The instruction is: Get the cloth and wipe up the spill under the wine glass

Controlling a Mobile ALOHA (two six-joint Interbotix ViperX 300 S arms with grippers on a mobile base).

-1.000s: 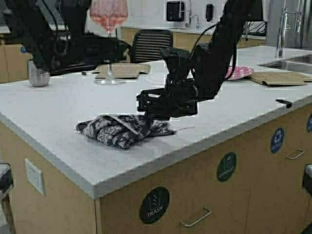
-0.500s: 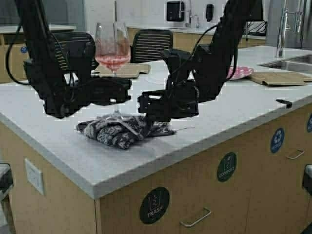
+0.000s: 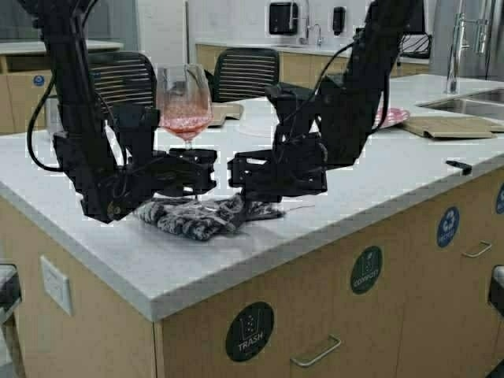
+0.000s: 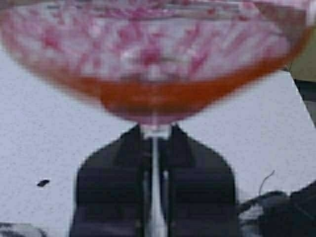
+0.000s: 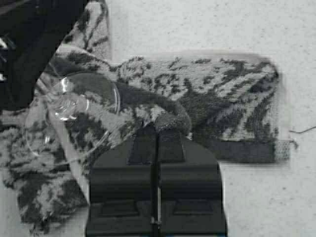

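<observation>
The wine glass (image 3: 183, 98), its bowl part-filled with pink liquid, is held upright by its stem in the left claw (image 3: 206, 171), whose fingers are seen in the left wrist view closed tight on the thin stem. The glass is carried low over the near part of the white tabletop (image 3: 394, 169), and in the right wrist view its round foot appears directly above the cloth (image 3: 201, 216); whether foot and fabric touch cannot be told. The cloth, a dark patterned towel, lies bunched on the tabletop near the front edge, between the two arms. A raised fold of it is pinched in the right claw (image 3: 240, 175), whose fingers are pressed fully together on the fabric. The glass is judged to be kept off the surface so that the cloth can be worked across the spot beneath it. No spill can be made out under the towel. A pink plate (image 3: 387, 116) and tan paper sheets (image 3: 453, 126) sit farther back, well apart from the work.
</observation>
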